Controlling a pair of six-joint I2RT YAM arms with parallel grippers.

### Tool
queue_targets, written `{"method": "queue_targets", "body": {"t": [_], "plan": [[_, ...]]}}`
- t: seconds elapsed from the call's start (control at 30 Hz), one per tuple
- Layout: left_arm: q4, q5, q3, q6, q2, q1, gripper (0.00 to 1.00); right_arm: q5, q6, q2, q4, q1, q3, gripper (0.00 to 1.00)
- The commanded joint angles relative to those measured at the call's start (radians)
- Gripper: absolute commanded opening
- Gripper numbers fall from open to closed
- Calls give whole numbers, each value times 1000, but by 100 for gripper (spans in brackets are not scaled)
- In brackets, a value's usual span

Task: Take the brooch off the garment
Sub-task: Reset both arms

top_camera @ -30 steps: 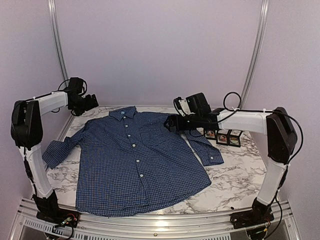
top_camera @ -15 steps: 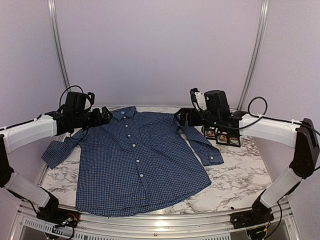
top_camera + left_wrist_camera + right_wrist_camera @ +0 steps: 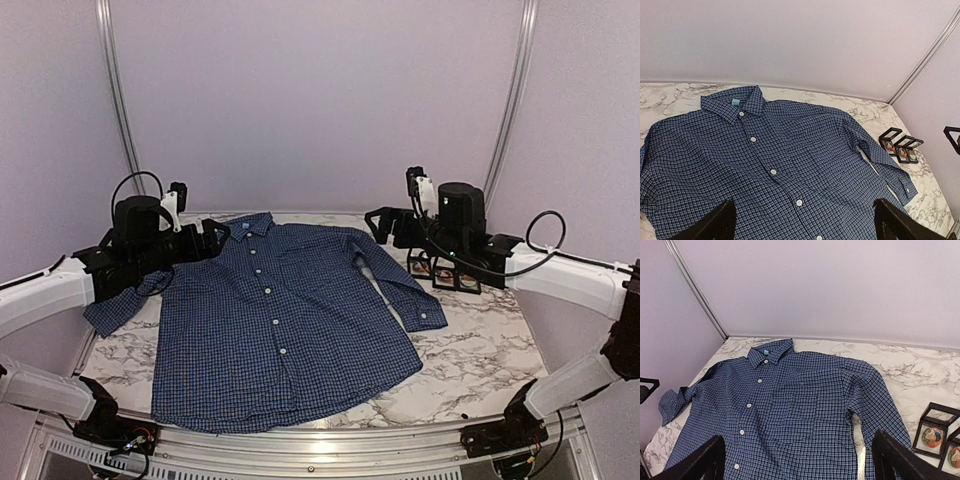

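The garment [image 3: 275, 320], a dark blue small-checked shirt with white buttons, lies flat and face up on the marble table, collar toward the back wall. It fills the left wrist view [image 3: 790, 165] and the right wrist view [image 3: 800, 410]. No brooch shows on it in any view. My left gripper [image 3: 215, 238] hovers open beside the collar's left side, its dark fingers [image 3: 715, 222] wide apart above the cloth. Off the shirt's right shoulder my right gripper [image 3: 385, 225] hovers open too, with its fingers [image 3: 900, 460] spread and nothing between them.
Three small black-framed display boxes [image 3: 448, 272] with round coloured pieces inside stand at the back right, by the shirt's right sleeve; they also show as boxes [image 3: 900, 145] and boxes [image 3: 937, 432]. Bare marble table [image 3: 480, 350] lies to the front right. Metal rails edge the table.
The left gripper came from the back-left corner toward the collar. The right gripper drew back rightward off the shirt's shoulder. Both jaws opened slightly wider.
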Motion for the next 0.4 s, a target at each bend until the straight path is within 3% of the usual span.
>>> {"method": "queue_targets", "body": {"t": [0.0, 0.37], "plan": [[46, -16, -5, 20, -25, -2, 99, 25, 13, -19, 17, -5, -18, 99], [42, -29, -7, 17, -28, -2, 99, 28, 2, -28, 19, -5, -26, 99]]}}
